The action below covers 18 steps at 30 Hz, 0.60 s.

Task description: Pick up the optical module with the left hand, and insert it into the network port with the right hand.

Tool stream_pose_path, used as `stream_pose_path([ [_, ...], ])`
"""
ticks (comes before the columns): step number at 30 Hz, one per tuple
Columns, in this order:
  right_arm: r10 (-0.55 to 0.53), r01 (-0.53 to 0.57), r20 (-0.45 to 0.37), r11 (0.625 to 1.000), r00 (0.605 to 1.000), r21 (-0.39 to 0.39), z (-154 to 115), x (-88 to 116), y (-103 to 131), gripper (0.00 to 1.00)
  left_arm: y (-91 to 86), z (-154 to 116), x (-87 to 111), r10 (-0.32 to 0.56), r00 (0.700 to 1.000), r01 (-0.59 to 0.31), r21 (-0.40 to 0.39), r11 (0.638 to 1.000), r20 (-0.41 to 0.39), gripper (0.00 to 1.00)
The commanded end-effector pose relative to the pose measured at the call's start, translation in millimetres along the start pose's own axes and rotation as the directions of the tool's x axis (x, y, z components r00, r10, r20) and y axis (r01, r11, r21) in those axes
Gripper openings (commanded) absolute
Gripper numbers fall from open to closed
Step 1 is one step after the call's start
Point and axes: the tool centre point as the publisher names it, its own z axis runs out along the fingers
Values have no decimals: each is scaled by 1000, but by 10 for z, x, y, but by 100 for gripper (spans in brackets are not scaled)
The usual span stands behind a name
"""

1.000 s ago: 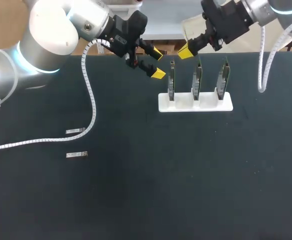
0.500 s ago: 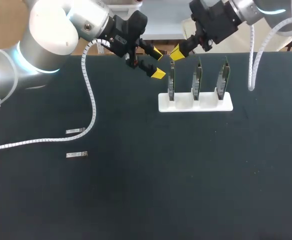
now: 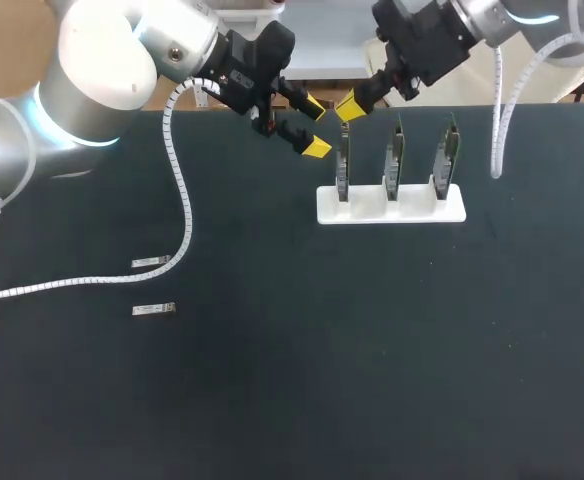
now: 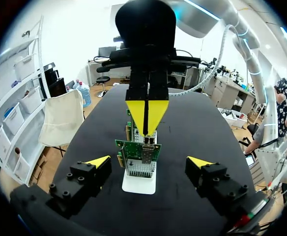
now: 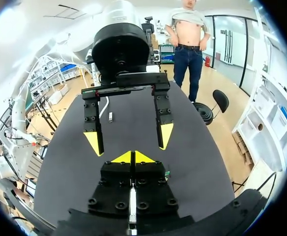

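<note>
**Both grippers at the card rack, modules lying untouched**

The left gripper [image 3: 316, 126] hangs in the upper middle of the head view, just left of the rack. Its yellow-tipped fingers are spread wide and nothing is between them. In the left wrist view those fingers stand wide apart near the bottom corners, with the card rack ahead of them, not between them.

The right gripper [image 3: 348, 107] comes in from the upper right. Its two yellow tips are pressed together into one point just above the top edge of the leftmost card. No object shows between the tips. I cannot tell whether they touch the card.

Three green network cards [image 3: 395, 155] stand upright, side by side, in a white holder [image 3: 392, 208] right of centre in the upper half of the head view.

Two small silver optical modules [image 3: 152, 262] lie flat on the black table [image 3: 372, 350] at the middle left of the frame, one below the other and well apart from both grippers. The left arm's white coiled cable [image 3: 180, 190] droops over the table, and its loop passes right at the upper module's end.
</note>
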Motion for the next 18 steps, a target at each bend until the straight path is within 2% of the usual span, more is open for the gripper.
stream_pose_path([
  [1,2,-2,2,1000,1000,0,7,13,3,0,11,1,-7,0,1000,1,3,1000,-5,100],
  [18,20,-20,-11,1000,1000,-11,67,79,9,0,11,1,-7,0,1000,1,3,1000,-5,100],
])
